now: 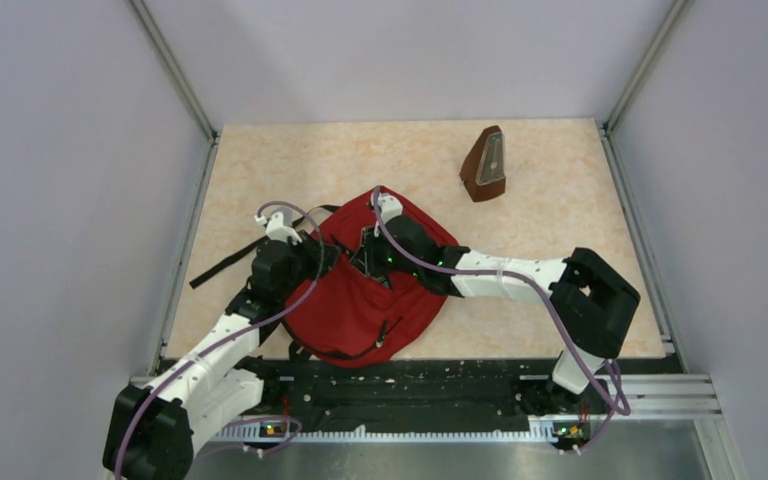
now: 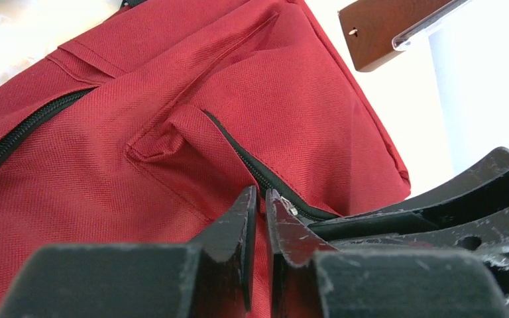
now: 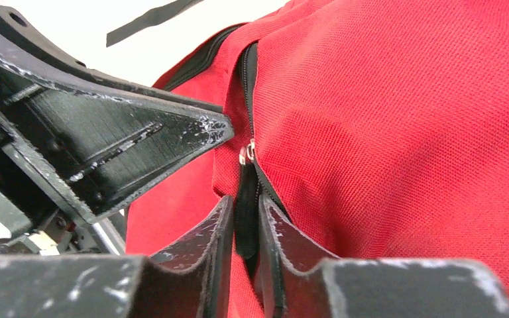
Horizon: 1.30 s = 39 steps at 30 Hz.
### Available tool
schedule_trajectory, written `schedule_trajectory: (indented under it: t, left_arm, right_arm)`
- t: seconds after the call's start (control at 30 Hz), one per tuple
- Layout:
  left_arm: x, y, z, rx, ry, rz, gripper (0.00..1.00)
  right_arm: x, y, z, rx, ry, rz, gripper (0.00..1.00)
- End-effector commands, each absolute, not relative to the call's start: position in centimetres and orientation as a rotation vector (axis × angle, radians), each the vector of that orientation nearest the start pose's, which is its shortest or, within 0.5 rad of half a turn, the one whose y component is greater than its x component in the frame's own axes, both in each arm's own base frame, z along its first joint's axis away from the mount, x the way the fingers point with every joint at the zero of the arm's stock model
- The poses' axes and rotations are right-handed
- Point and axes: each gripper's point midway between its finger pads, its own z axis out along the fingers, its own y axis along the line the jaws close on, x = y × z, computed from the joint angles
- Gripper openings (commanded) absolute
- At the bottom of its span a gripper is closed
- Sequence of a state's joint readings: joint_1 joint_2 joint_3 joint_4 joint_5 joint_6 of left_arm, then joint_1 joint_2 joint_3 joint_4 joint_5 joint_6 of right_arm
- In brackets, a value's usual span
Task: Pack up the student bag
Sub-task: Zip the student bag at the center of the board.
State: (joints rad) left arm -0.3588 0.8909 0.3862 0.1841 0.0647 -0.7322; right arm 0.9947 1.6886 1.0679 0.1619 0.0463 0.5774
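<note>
Nearest, at the wrists: right gripper (image 3: 245,199) has its fingers closed down to a slit w/ the black zip pull (image 3: 244,225) pinched btwn them. The metal slider (image 3: 246,154) sits just above the tips, on the zip line. Left gripper (image 2: 261,193) is right beside it, fingers almost together, red cloth showing in the thin gap. That looks like a pinch on the fabric edge next to the zip (image 2: 238,154), tho how firm the hold is can't be told. Both sets of tips meet at approx the same spot.

Next out: the bag (image 1: 360,310) lies flat on the table (image 1: 260,170), mid-table, just beyond the arm bases, both arms reaching over its upper half. A black strap (image 1: 225,265) trails off to the left.

Step in hand, prob.: open the zip so things can go in.
- Left hand is the anchor: hold the cloth taut and don't move.
- Right hand draws the pull along the zip line, not up off the bag, else the whole bag lifts or slides.
- Keep the pull in line w/ the teeth, esp. where the zip curves.
- The tab is thin & floppy, so it may slip out. Go slow and check the slider actually travels.
- If cloth bunches ahead of the slider, ease off & re-tension.

Farthest: a brown metronome (image 1: 485,165) lies on its back toward the back right of the table, well apart from the bag. It's likely the item to pack, and since it's outside the bag, I'd judge the task is at an early stage.
</note>
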Motion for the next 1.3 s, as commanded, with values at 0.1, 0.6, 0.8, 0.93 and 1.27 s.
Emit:
schedule_trajectory:
  t: [0.1, 0.6, 0.8, 0.93, 1.27]
  left_arm:
    - [29.1, -14.9, 15.1, -0.313, 1.9, -0.802, 0.11]
    - [30.6, -13.9, 14.5, -0.502, 1.83, -0.805, 0.68]
    - [31.7, -14.3, 14.4, -0.489, 1.825, -0.809, 0.41]
    - [32.4, -14.4, 14.8, -0.471, 1.813, -0.799, 0.24]
    - [33.8, -14.9, 15.8, -0.4, 1.818, -0.775, 0.01]
  right_arm:
    - [27.3, 43.2, 17.1, -0.36, 2.023, 0.992, 0.0]
    - [24.9, 40.6, 17.1, -0.446, 2.024, 0.975, 0.0]
    - [23.8, 38.7, 15.9, -0.499, 2.056, 0.888, 0.0]
    - [23.0, 37.1, 14.8, -0.528, 2.096, 0.822, 0.0]
    - [20.3, 32.3, 12.0, -0.592, 2.183, 0.643, 0.0]
